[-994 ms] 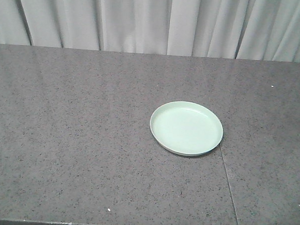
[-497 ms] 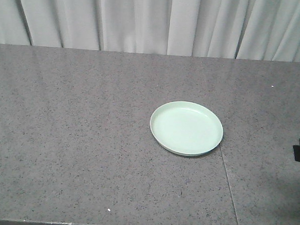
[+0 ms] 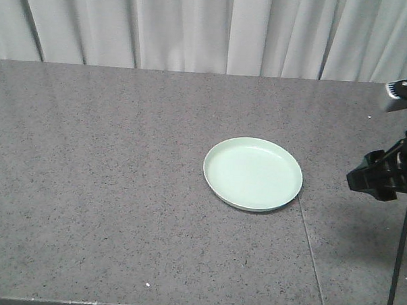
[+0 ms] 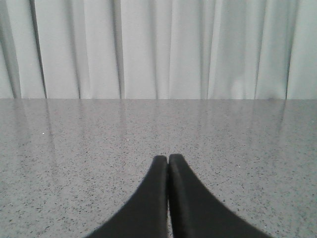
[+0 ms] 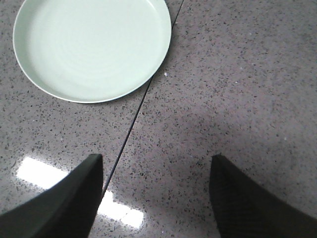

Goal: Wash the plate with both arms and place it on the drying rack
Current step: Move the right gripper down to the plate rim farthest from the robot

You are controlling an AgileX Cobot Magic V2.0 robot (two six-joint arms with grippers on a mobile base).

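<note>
The pale mint-green plate (image 3: 252, 173) lies flat on the grey stone counter, right of centre. In the right wrist view the plate (image 5: 91, 47) sits at the upper left, ahead of the fingers. My right gripper (image 3: 366, 178) hangs at the right edge of the front view, a short way right of the plate and apart from it. Its jaws stand wide open (image 5: 156, 161) over bare counter. My left gripper (image 4: 168, 158) is shut with nothing between its fingers, pointing across the counter toward the curtain. It does not show in the front view. The drying rack is out of view.
A thin seam (image 3: 310, 252) runs through the speckled counter (image 3: 107, 189) from just right of the plate to the front edge, and the same seam (image 5: 143, 99) passes the right gripper's left finger. White curtains (image 3: 195, 30) hang behind the counter's far edge.
The right arm has come into the front view from the right edge and moved left toward the plate. The plate has not moved.
</note>
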